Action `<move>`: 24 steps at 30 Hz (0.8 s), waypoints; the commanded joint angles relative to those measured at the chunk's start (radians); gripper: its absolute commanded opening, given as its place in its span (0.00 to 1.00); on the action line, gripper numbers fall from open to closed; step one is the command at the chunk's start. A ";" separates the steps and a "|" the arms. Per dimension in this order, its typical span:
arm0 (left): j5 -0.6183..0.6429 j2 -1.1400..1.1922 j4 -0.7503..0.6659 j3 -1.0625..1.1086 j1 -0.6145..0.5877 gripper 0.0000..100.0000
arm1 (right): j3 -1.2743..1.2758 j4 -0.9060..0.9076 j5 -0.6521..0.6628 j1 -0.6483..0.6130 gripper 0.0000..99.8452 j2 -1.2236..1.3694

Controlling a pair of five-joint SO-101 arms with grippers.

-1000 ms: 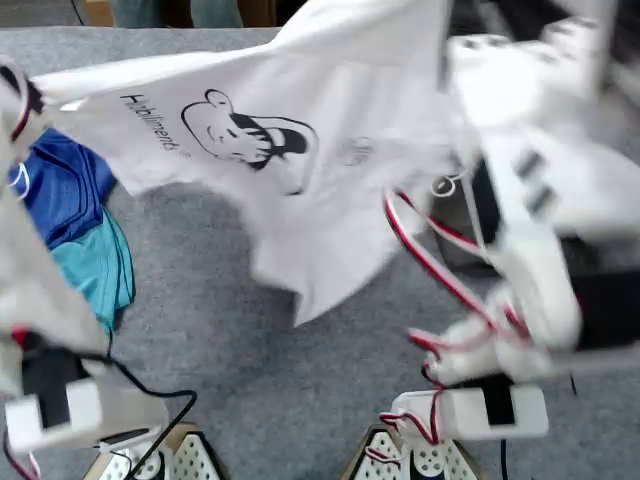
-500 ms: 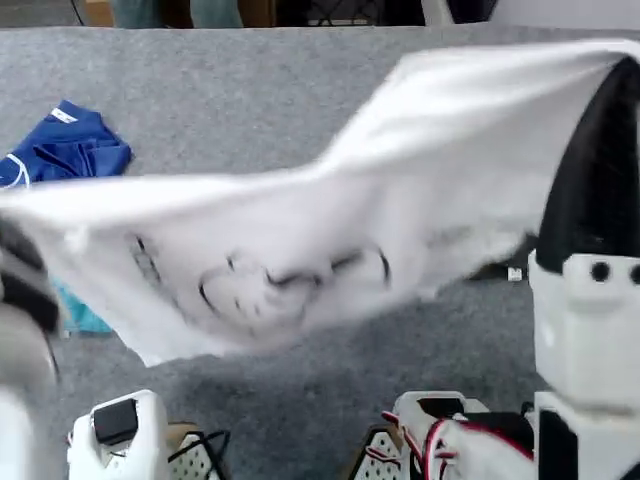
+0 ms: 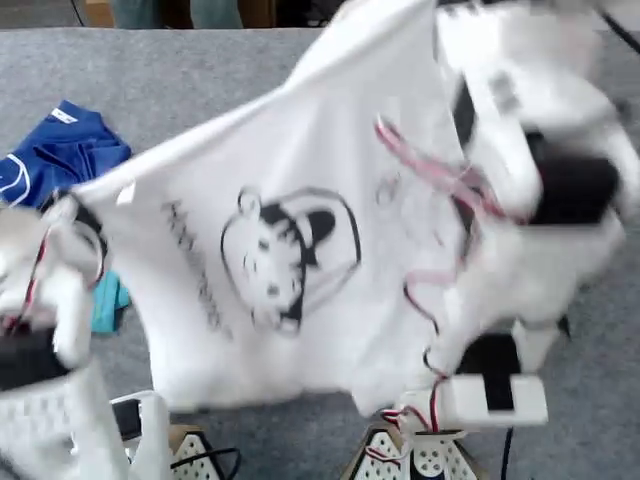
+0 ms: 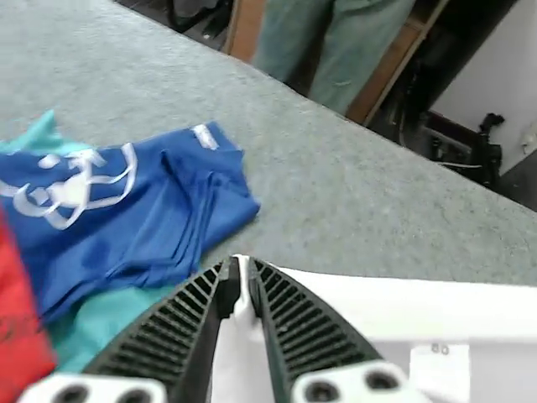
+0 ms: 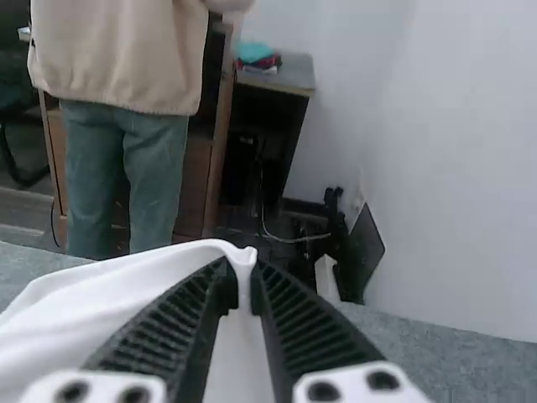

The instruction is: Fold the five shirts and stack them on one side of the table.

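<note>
The left claw [image 4: 239, 290] is pinching the white shirt's [image 4: 403, 311] edge at the frame's centre, while a blue shirt [image 4: 126, 218] is lying over a teal shirt [image 4: 92, 327], beside red cloth [image 4: 17, 319], on the grey desk [image 4: 352, 193].

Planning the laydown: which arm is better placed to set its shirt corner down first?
Probably left: the left gripper pinches the white shirt low over the table near the blue shirt; the right gripper holds its edge high.
</note>
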 commanded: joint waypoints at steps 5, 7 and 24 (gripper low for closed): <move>-0.002 0.548 -0.813 -0.039 0.030 0.03 | 0.102 -0.562 0.006 0.014 0.01 0.309; -0.005 0.726 -0.833 -0.200 0.033 0.03 | 0.088 -0.678 0.006 0.014 0.01 0.397; -0.068 1.232 0.000 -0.954 0.059 0.03 | -0.222 -0.244 0.015 0.009 0.01 0.644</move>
